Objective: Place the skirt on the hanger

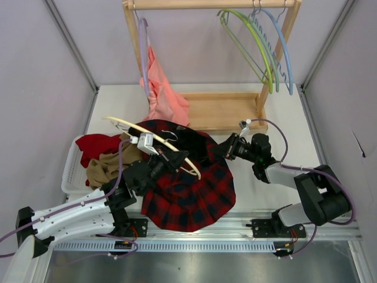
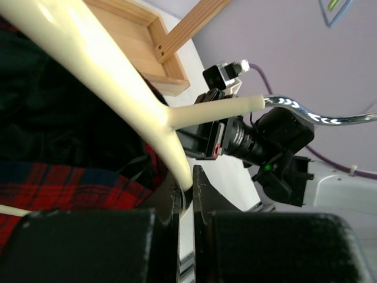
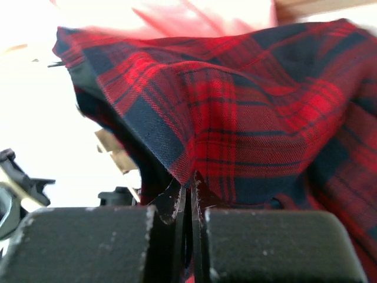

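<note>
Left gripper: clamped on hanger, low on its arm, above skirt. Right gripper: pinched shut on skirt's edge fold. Rest of skirt spread on worktop. Step in hand: joining skirt to hanger. Next, probably: open right gripper, let go of pinched edge and grip again.

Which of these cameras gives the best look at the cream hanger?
The top view: nearly the whole curve of the hanger shows, over the skirt. The left wrist view shows only a close-up stretch. The right wrist view shows mainly skirt, no clear hanger.
</note>
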`<state>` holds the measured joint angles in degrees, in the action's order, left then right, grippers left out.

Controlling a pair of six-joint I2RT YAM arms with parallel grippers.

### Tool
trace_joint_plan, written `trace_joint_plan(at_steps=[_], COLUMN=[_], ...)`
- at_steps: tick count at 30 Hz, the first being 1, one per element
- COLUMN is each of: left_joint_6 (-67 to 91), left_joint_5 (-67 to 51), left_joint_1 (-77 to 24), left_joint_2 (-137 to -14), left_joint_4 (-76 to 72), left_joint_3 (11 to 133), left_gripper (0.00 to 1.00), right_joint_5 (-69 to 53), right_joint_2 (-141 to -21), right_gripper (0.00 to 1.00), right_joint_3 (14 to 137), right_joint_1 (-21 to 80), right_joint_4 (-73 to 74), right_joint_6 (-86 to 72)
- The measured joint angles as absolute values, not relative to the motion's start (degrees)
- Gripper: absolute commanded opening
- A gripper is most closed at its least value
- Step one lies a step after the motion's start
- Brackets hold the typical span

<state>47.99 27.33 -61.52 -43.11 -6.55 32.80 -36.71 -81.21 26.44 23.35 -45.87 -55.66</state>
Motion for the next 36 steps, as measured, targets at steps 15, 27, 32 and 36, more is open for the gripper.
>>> trace_joint_plan(at_steps=[15,27,32,36], left_joint_6=[47.97,47.99,47.99,47.99], left_joint_5=[25.87,25.15,25.17,25.19], left_joint_1=[-61.49,-61.47,-61.45,-61.45], left_joint_2=[-45.91,-46.22,-45.50,-44.99], left_joint_4=[-5.74,-6.76,-6.74,-6.72], left_joint_3=[31.20,31.20,31.16,30.92], left_gripper=[0.00,0.00,0.00,0.00], right_joint_5=[-16.78,-12.71,-9.47,-7.38], right_joint_2=[-63.77,-63.31,-68.90,-72.75], right_gripper=[0.64,0.49,0.51,0.49], right_joint_3=[44.27,51.07,49.06,48.88], right_joint_1=[22.48,36.21,39.11,42.22], right_joint_4=[-1.98,11.94,15.07,15.62], right_joint_6=[-39.09,-35.90,-35.94,-35.94])
